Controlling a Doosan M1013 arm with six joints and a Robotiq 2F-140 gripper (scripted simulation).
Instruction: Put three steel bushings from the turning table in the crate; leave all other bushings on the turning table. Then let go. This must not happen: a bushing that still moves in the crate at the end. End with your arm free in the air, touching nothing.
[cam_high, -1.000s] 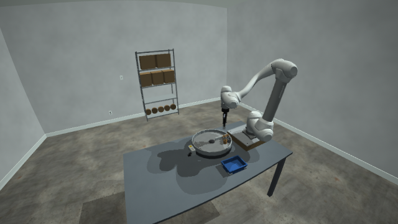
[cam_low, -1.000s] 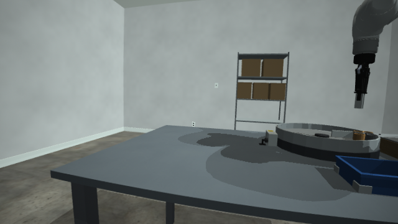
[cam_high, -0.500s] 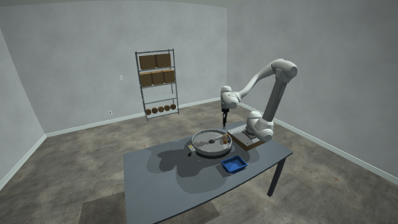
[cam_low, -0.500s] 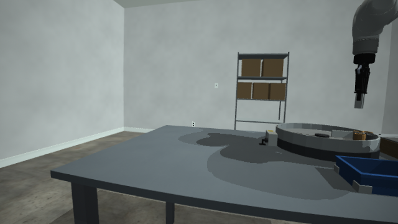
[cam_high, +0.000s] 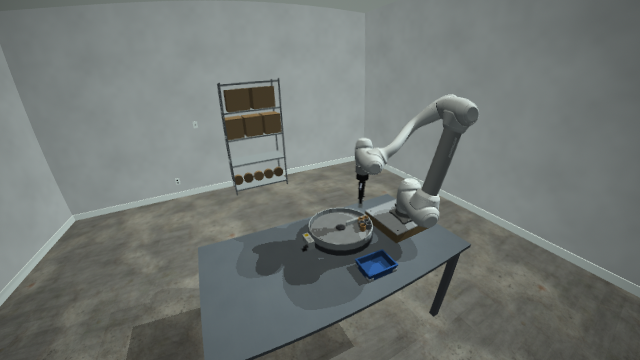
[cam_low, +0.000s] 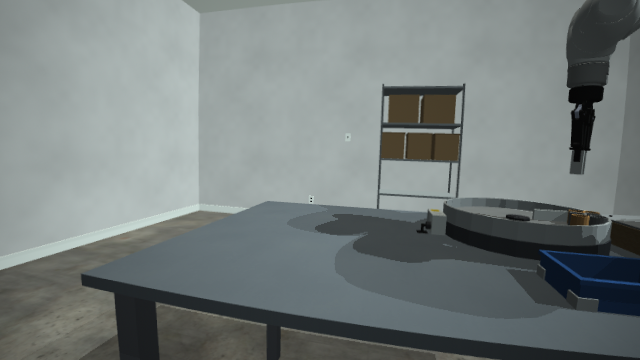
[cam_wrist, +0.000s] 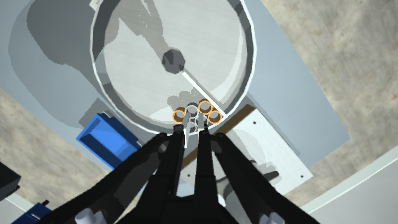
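The round grey turning table (cam_high: 327, 240) (cam_low: 500, 222) (cam_wrist: 135, 50) stands on the dark table. A tight group of bushings (cam_high: 364, 223) (cam_low: 579, 218) sits at its rim on the robot's side. In the wrist view three are brass-coloured, such as one (cam_wrist: 179, 115) on the left, and grey steel ones (cam_wrist: 191, 108) sit among them. The blue crate (cam_high: 380, 273) (cam_low: 565, 274) (cam_wrist: 105, 137) stands in front of the turning table and looks empty. My gripper (cam_high: 360, 200) (cam_low: 577, 170) (cam_wrist: 194, 119) hangs high above the group, pointing straight down, slightly open with nothing between the fingers.
A small control box (cam_high: 308, 239) (cam_low: 436, 221) sits at the turning table's left edge. The robot's base stands on a wooden-edged plate (cam_high: 395, 229) (cam_wrist: 265, 145) right of it. A shelf rack (cam_high: 255, 135) (cam_low: 422, 140) with boxes stands by the far wall.
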